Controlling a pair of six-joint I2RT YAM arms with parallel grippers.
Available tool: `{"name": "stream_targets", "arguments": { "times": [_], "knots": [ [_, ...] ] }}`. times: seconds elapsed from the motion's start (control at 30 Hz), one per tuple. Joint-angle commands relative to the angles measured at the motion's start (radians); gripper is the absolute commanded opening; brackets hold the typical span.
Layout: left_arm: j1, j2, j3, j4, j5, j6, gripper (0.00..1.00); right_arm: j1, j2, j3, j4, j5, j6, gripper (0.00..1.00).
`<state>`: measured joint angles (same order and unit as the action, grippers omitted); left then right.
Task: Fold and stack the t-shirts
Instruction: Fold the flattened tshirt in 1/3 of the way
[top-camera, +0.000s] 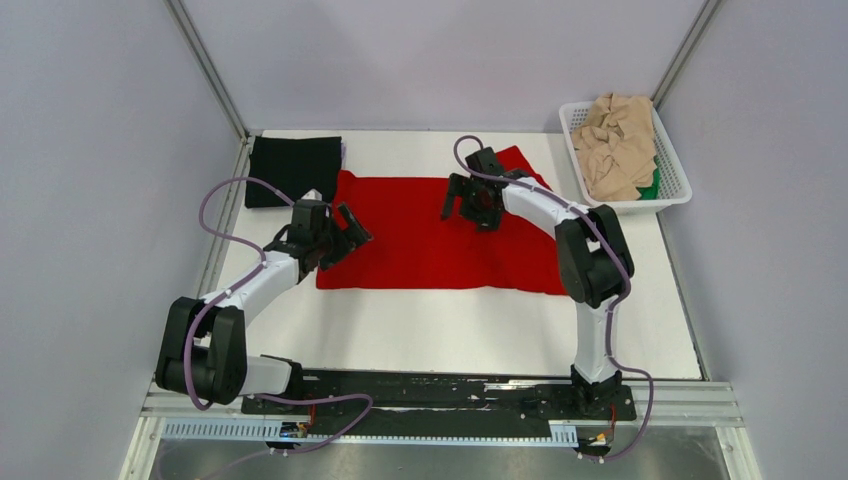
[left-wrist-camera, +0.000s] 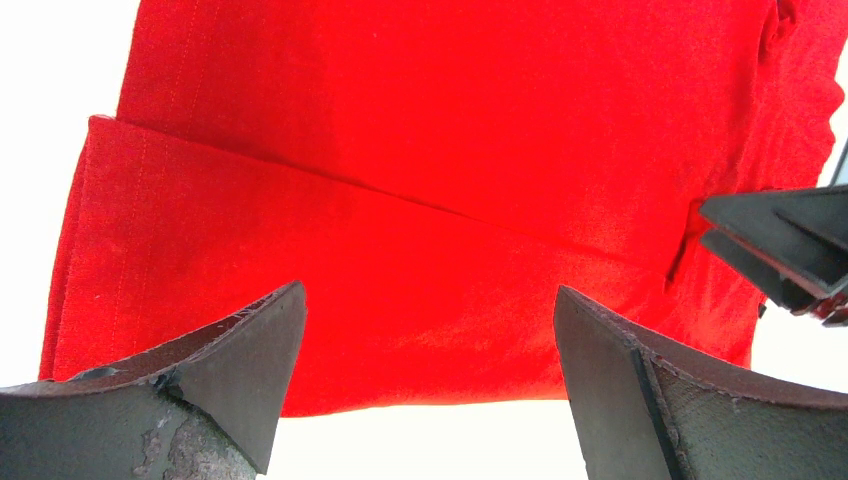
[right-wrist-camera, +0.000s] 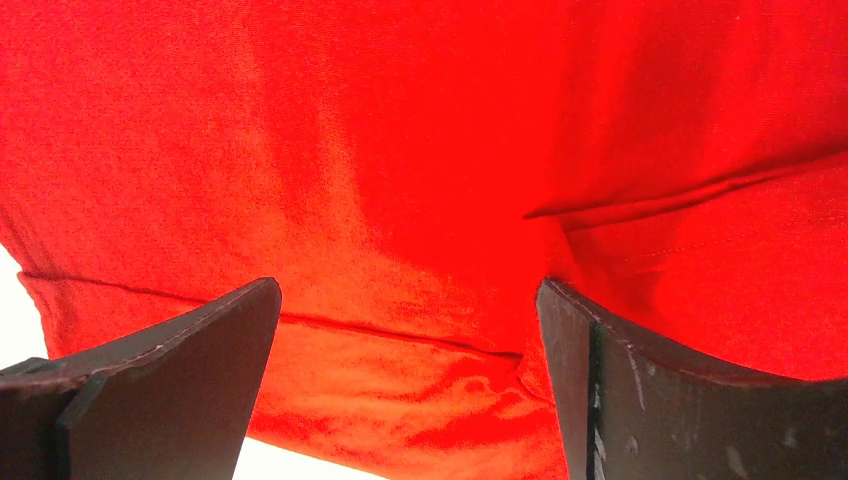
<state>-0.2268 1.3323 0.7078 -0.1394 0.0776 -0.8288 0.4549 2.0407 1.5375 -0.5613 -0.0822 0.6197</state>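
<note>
On the table (top-camera: 450, 335), from above, the red shirt (top-camera: 420, 245) lies lengthwise left to right. The left gripper (top-camera: 355, 236) gapes at its left edge and the right gripper (top-camera: 465, 212) gapes over its far side.
Left wrist: a folded edge lies just ahead.
Right wrist: the cloth is directly beneath.

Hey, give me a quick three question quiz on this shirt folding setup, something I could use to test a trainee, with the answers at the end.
1. True or false: the left gripper and the right gripper both stand open over the red shirt.
2. Fill in: most of the crumpled shirts in the basket are ____ in colour.
3. Where does the black shirt lie? A. in the basket. B. folded at the far left corner of the table. C. in the right gripper.
Key: 1 true; 2 beige; 3 B.
</note>
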Motion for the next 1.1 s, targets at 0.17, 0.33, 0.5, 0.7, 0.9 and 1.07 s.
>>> {"name": "stream_targets", "arguments": {
  "times": [0.17,0.33,0.5,0.7,0.9,1.07],
  "knots": [
    [-0.021,0.081,0.069,0.047,0.065,0.042,1.0,-0.002,-0.217,-0.138,0.005,0.185,-0.033,1.0],
    [-0.056,0.178,0.143,0.058,0.073,0.075,1.0,-0.035,-0.332,-0.334,0.009,0.204,-0.014,1.0],
    [-0.069,0.311,0.191,0.036,0.084,0.102,1.0,-0.043,-0.32,-0.425,-0.01,0.257,-0.019,1.0],
    [-0.107,0.337,0.146,-0.022,0.021,0.107,1.0,-0.044,-0.316,-0.524,-0.081,0.265,0.02,1.0],
    [-0.172,0.216,0.026,-0.112,-0.058,0.072,1.0,-0.041,-0.415,-0.694,-0.179,0.241,0.095,1.0],
    [-0.24,0.027,-0.104,-0.195,-0.099,0.009,1.0,-0.028,-0.545,-0.828,-0.213,0.152,0.111,1.0]
  ]
}}
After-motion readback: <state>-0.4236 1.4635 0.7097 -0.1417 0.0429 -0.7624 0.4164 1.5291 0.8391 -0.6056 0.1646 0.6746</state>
